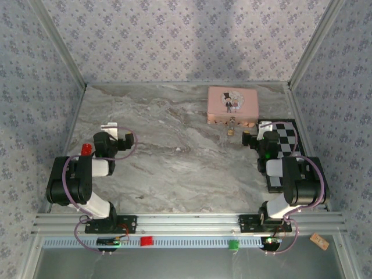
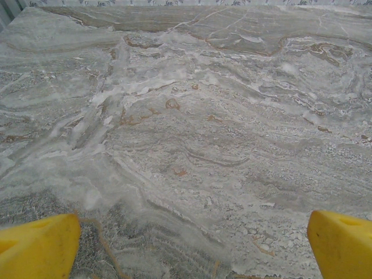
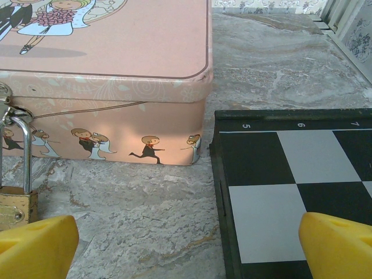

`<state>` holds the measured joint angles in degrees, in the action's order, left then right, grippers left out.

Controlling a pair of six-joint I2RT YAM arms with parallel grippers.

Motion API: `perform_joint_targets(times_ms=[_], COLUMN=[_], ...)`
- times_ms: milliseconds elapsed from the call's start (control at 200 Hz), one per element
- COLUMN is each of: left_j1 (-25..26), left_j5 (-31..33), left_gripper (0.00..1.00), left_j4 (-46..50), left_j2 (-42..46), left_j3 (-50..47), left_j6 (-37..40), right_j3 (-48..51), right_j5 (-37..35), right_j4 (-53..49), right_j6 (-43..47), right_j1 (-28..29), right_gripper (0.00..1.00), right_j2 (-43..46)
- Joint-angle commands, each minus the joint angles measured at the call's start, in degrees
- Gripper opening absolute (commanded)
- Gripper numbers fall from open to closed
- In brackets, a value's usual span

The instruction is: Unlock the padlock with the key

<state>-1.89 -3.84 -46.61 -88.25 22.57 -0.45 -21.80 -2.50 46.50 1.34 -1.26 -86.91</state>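
Note:
The small brass padlock (image 1: 231, 130) hangs by its silvery shackle from the front of the pink cartoon tin (image 1: 232, 104). In the right wrist view the padlock (image 3: 14, 204) sits at the left edge, just beyond my left yellow fingertip (image 3: 36, 246). My right gripper (image 1: 256, 133) is open and empty, close to the right of the padlock and facing the tin (image 3: 116, 64); the right gripper (image 3: 186, 250) spans bare marble and the chessboard's edge. My left gripper (image 1: 119, 133) stands open over bare marble at the left, the left gripper (image 2: 192, 247) with nothing between its fingers. The key is out of view.
A black-and-white chessboard (image 1: 286, 139) lies to the right of the tin, with my right arm partly over it; the chessboard (image 3: 290, 192) has a raised dark rim. Patterned walls enclose the table (image 1: 174, 163) on three sides. The marble (image 2: 192, 128) stretches ahead of the left gripper.

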Motion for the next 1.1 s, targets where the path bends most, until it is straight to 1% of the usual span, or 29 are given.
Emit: perform_joint_targets(times_ms=[0, 70, 115, 195, 295, 440, 510, 550, 585, 690, 720, 795, 855, 914, 964, 984, 1009, 1029, 1064, 1094], left_j1=[-0.2, -0.2, -0.1, 1.2, 3.0, 6.7, 8.6, 9.3, 9.6, 9.5, 9.5, 9.1, 8.5, 7.6, 7.1, 6.5, 5.3, 4.2, 3.0, 2.6], left_j5=[-0.6, -0.3, 0.0, 0.9, 4.6, 10.8, 13.4, 14.2, 14.8, 20.5, 21.1, 20.1, 19.2, 16.4, 15.0, 13.4, 8.7, 4.5, -1.8, -4.7], left_gripper=[1.00, 1.00, 1.00, 1.00, 1.00, 1.00, 1.00, 1.00, 1.00, 1.00, 1.00, 1.00, 1.00, 1.00, 1.00, 1.00, 1.00, 1.00, 1.00, 1.00], left_j4=[-0.7, -0.6, -0.9, 0.6, 2.2, 14.3, 19.0, 22.1, 25.6, 41.0, 45.3, 55.6, 63.9, 68.9, 73.0, 73.8, 73.6, 73.2, 72.8, 73.7], left_j2=[0.4, 0.4, 0.7, 2.7, 6.0, 12.3, 15.8, 18.4, 20.7, 25.6, 26.3, 27.3, 28.0, 29.1, 29.9, 30.2, 30.5, 30.7, 30.8, 30.8], left_j3=[0.7, 0.7, 0.6, 0.3, -0.4, 2.8, 4.0, 5.0, 6.3, 13.0, 15.0, 19.9, 23.0, 23.7, 23.1, 22.7, 22.1, 21.7, 21.2, 21.4], left_j6=[0.2, 0.1, 0.2, 1.5, 2.4, 2.9, 1.7, 0.0, -2.9, -18.3, -21.8, -28.2, -31.7, -34.8, -39.7, -41.1, -41.5, -41.2, -40.3, -39.7], right_j3=[-0.8, -0.9, -1.7, -1.7, -0.2, 0.3, 0.4, -0.5, -1.5, -5.3, -6.7, -10.3, -13.2, -15.9, -17.4, -17.8, -18.1, -18.0, -17.4, -16.4], right_j5=[0.3, 0.4, 0.8, 0.9, -0.8, -2.7, -2.9, -3.3, -3.0, 0.8, 1.5, 1.9, 1.2, -1.2, -2.7, -3.8, -3.6, -3.2, -0.5, 2.0], right_j4=[-0.2, -0.1, -2.0, -3.3, -2.9, -8.0, -11.1, -14.2, -17.5, -26.7, -29.9, -37.5, -44.3, -51.3, -57.1, -59.5, -61.9, -62.8, -62.3, -60.0], right_j6=[0.3, 0.5, 0.9, 1.9, 2.4, 3.6, 4.4, 4.4, 3.9, 0.3, -1.8, -6.8, -11.3, -17.0, -21.3, -22.9, -26.1, -26.6, -26.8, -25.3], right_j1=[-0.4, -0.4, -0.2, 0.7, 1.4, 3.4, 5.0, 5.8, 6.4, 7.2, 7.3, 7.6, 7.6, 7.5, 7.0, 6.7, 6.5, 6.2, 4.7, 3.5], right_gripper=[0.99, 0.99, 0.99, 0.99, 0.99, 0.99, 0.99, 0.99, 0.99, 0.99, 0.99, 0.99, 0.99, 0.99, 0.99, 0.99, 0.99, 0.99, 0.99, 0.99], right_j2=[-0.3, -0.1, 0.4, 1.5, 4.6, 11.7, 16.3, 19.2, 21.9, 29.1, 30.9, 34.9, 37.3, 39.1, 39.7, 39.9, 40.0, 40.3, 40.8, 41.3])
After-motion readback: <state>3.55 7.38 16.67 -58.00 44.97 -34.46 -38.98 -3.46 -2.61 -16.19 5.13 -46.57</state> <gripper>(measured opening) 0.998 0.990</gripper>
